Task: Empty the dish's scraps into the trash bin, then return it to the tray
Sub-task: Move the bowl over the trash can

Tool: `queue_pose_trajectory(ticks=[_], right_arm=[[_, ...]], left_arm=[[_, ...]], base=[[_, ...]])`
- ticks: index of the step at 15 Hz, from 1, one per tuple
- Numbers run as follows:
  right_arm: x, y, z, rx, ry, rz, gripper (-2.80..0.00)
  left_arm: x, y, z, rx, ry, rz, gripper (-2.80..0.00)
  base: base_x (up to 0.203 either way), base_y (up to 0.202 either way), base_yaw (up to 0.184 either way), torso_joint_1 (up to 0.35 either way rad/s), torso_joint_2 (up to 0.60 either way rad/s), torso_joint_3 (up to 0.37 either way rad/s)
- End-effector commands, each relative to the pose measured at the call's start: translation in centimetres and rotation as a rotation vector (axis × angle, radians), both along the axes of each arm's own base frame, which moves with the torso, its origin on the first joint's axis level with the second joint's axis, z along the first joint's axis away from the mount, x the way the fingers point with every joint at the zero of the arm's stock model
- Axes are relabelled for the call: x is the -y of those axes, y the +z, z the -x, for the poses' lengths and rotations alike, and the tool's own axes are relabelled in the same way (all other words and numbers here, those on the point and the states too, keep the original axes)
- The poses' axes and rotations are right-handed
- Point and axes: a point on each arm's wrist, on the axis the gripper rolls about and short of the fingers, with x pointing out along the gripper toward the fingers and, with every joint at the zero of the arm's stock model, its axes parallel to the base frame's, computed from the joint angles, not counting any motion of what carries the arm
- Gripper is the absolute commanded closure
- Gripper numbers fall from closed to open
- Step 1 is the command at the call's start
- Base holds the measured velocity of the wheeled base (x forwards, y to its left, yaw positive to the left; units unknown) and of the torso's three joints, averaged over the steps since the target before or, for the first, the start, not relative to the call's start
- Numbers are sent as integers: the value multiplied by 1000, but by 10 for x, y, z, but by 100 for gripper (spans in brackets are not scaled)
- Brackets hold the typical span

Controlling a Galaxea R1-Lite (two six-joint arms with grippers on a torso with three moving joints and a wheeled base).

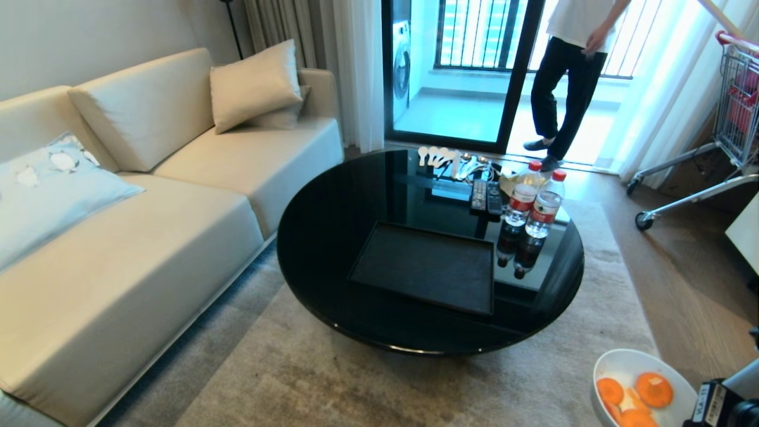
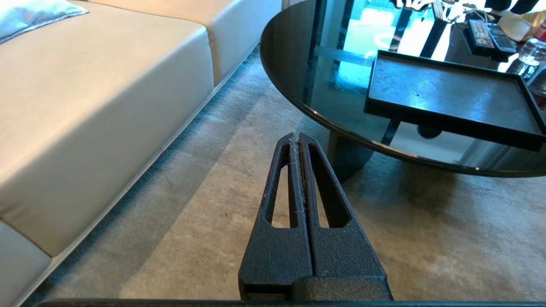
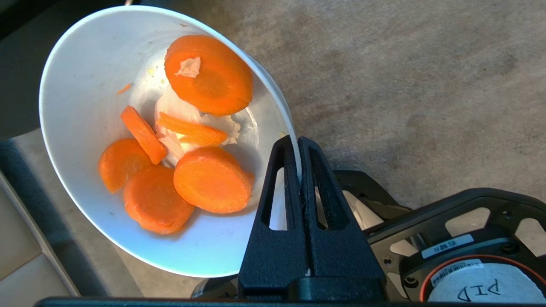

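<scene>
My right gripper (image 3: 297,143) is shut on the rim of the white dish (image 3: 85,85), one finger inside and one outside. The dish (image 1: 622,365) hangs above the carpet at the head view's lower right, off the table. Inside lie the scraps (image 3: 209,179): several round orange slices with pale whitish pieces; these scraps (image 1: 653,389) also show in the head view. The black tray (image 1: 427,267) lies bare on the round black table (image 1: 332,225), and the tray (image 2: 443,94) shows in the left wrist view too. My left gripper (image 2: 295,137) is shut on nothing, held up higher than the tabletop, short of the table. The trash bin is out of view.
Two water bottles (image 1: 533,204), remotes (image 1: 486,196) and white spoons (image 1: 436,155) stand at the table's far side. A beige sofa (image 1: 118,237) runs along the left. A person (image 1: 569,77) stands by the balcony door. A metal cart (image 1: 732,118) is at the right.
</scene>
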Motion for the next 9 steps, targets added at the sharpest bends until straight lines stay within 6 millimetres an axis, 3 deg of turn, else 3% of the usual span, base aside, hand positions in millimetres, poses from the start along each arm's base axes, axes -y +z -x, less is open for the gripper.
queue_pose_trajectory(ticks=[1, 9], right_arm=[[0, -3, 2, -12, -5, 1, 0], [0, -3, 1, -17, -4, 1, 0]], left_arm=[[0, 0, 0, 0, 0, 1, 0], [0, 0, 0, 0, 0, 1, 0]], base=[[0, 0, 0, 0, 0, 0], [0, 0, 0, 0, 0, 0]])
